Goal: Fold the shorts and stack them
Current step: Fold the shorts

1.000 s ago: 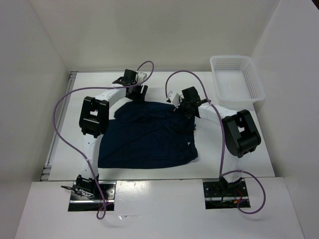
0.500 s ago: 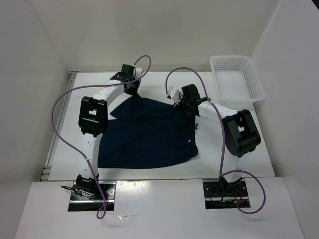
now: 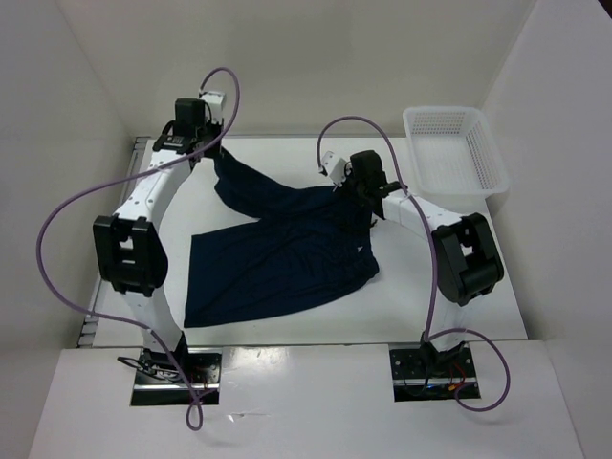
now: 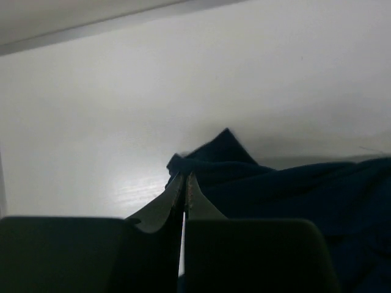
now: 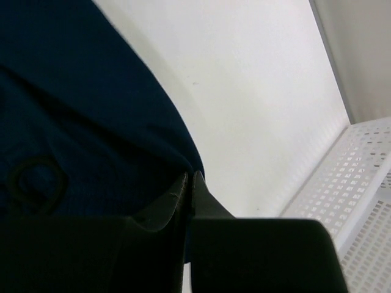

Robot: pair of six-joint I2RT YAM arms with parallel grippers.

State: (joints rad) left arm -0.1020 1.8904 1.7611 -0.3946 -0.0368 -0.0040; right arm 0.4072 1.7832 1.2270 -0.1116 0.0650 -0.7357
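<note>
Seen from overhead, the near hem of the shorts (image 3: 277,263) lies flat on the white table (image 3: 459,306). It is well nearer to me than either gripper, with bare table along its near edge and both sides. From that hem the dark navy cloth runs away and narrows toward both hands.

My right gripper (image 3: 346,187) sits at the cloth's far right corner. In its wrist view its fingers (image 5: 166,206) are pressed together on the edge of the shorts (image 5: 73,116), which spread to its left. To its right is bare table (image 5: 244,91), then the wall of the white mesh basket (image 5: 360,189), near but not touching.

My left gripper (image 3: 212,151) is farther out, by the table's far left corner and close to the back wall (image 3: 306,57). Its fingers (image 4: 160,209) are clamped on a peaked fold of the shorts (image 4: 275,195). The cloth trails from that hand to its right and back toward me in a stretched band. Beyond that hand and to its left, a narrow strip of table (image 4: 91,122) meets the walls.
</note>
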